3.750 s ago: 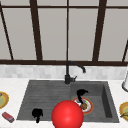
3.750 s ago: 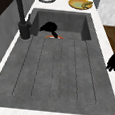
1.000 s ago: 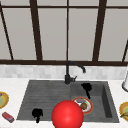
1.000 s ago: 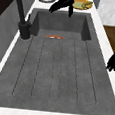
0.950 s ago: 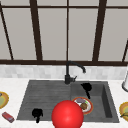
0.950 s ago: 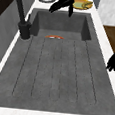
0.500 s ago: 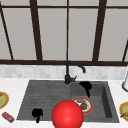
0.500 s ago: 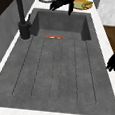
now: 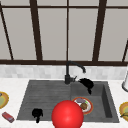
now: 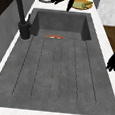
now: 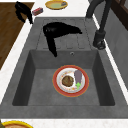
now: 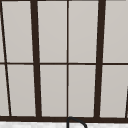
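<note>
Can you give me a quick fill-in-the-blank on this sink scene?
1. The red-rimmed plate lies inside the sink ____.
2. The right hand hovers above that plate, beside the black ____.
3. The left hand hangs in front of the ribbed ____ part of the sink.
4. At the front edge in the front view sits a large ____ ball.

Missing words: basin; faucet; draining; red

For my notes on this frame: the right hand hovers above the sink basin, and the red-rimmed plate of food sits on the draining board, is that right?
Not quite. The right hand does hover above the sink basin, but the red-rimmed plate of food lies on the basin floor, not the draining board; the right side view shows it.
</note>
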You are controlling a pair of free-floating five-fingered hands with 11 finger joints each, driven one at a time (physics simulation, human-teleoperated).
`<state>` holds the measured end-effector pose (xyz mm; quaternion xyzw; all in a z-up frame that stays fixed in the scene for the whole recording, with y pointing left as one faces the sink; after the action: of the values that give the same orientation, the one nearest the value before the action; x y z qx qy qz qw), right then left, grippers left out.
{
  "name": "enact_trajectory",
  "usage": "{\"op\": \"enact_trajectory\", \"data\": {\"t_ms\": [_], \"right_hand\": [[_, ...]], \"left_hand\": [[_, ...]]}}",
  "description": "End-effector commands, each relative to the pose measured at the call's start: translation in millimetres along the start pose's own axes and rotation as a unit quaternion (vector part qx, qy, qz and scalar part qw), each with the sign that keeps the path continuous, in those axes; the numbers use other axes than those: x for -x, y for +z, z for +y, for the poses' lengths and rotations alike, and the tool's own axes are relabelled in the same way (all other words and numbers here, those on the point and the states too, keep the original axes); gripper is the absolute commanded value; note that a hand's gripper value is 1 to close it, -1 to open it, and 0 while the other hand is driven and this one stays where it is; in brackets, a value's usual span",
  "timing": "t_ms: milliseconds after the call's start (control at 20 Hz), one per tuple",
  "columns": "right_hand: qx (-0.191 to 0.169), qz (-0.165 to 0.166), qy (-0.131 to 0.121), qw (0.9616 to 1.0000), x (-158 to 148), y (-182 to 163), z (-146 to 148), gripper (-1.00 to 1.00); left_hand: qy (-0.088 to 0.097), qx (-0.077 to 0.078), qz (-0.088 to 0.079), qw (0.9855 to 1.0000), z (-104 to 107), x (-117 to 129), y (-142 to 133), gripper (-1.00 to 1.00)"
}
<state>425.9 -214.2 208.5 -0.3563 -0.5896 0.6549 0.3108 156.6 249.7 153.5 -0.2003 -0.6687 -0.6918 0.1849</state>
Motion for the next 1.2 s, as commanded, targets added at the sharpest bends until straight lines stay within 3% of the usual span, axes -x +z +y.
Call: {"op": "enact_trajectory", "data": {"t_ms": [0, 300, 350, 500, 600, 700, 1150], "right_hand": [[0.055, -0.026, 0.027, 0.9978, 8, 5, -3, -1.00], [0.053, -0.044, 0.029, 0.9972, 11, -4, -5, -1.00], [0.047, -0.027, 0.026, 0.9982, 8, 0, -5, -1.00], [0.048, -0.022, 0.032, 0.9981, 11, -7, -6, -1.00], [0.041, -0.015, 0.042, 0.9981, 14, -23, -4, -1.00], [0.040, -0.012, 0.031, 0.9986, 23, -35, -4, -1.00], [0.040, -0.004, 0.025, 0.9989, 33, -90, 10, -1.00]], "left_hand": [[0.000, 0.000, 0.000, 1.0000, 0, 0, 0, 0.00], [0.000, 0.000, 0.000, 1.0000, 0, 0, 0, 0.00], [0.000, 0.000, 0.000, 1.0000, 0, 0, 0, 0.00], [0.000, 0.000, 0.000, 1.0000, 0, 0, 0, 0.00], [0.000, 0.000, 0.000, 1.0000, 0, 0, 0, 0.00], [0.000, 0.000, 0.000, 1.0000, 0, 0, 0, 0.00], [0.000, 0.000, 0.000, 1.0000, 0, 0, 0, 0.00]]}}
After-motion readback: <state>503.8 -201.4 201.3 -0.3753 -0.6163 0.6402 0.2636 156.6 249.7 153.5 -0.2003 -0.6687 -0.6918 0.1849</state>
